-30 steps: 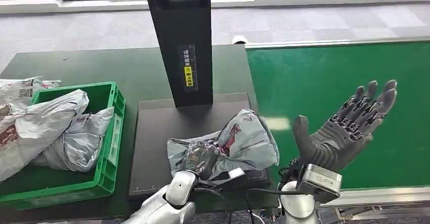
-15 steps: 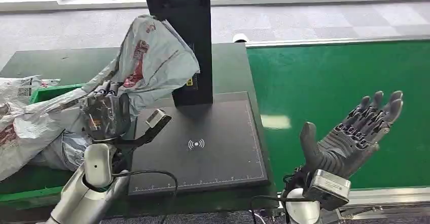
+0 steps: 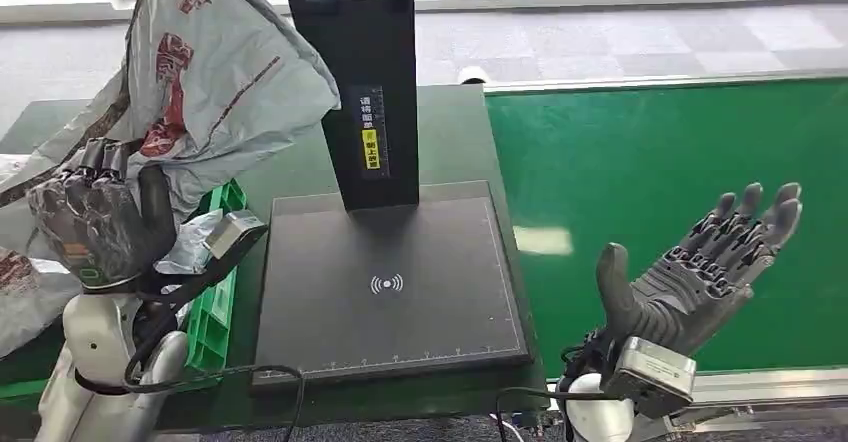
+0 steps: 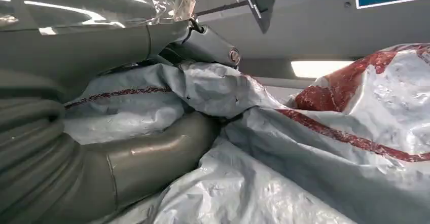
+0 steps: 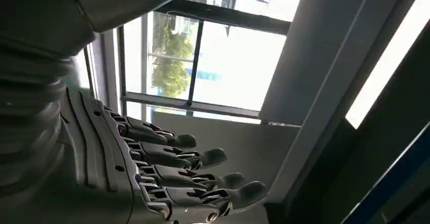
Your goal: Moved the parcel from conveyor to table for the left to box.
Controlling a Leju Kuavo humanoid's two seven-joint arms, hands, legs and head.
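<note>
My left hand (image 3: 100,224) grips a grey plastic parcel (image 3: 215,72) with red print and holds it high above the green crate (image 3: 222,292) at the table's left. In the left wrist view the thumb (image 4: 152,153) presses into the crumpled parcel (image 4: 314,158). My right hand (image 3: 700,267) hovers palm up over the green conveyor (image 3: 680,162), its fingers (image 5: 192,183) spread and holding nothing. The black scan plate (image 3: 390,287) in the middle is bare.
A black post (image 3: 360,82) rises from the back of the scan plate. Several other grey parcels (image 3: 25,282) lie in and beside the crate. The dark green table (image 3: 455,132) ends at the conveyor's edge.
My left hand has lifted the parcel off the scan plate and carried it up and leftward over the crate. The right hand has barely moved.
</note>
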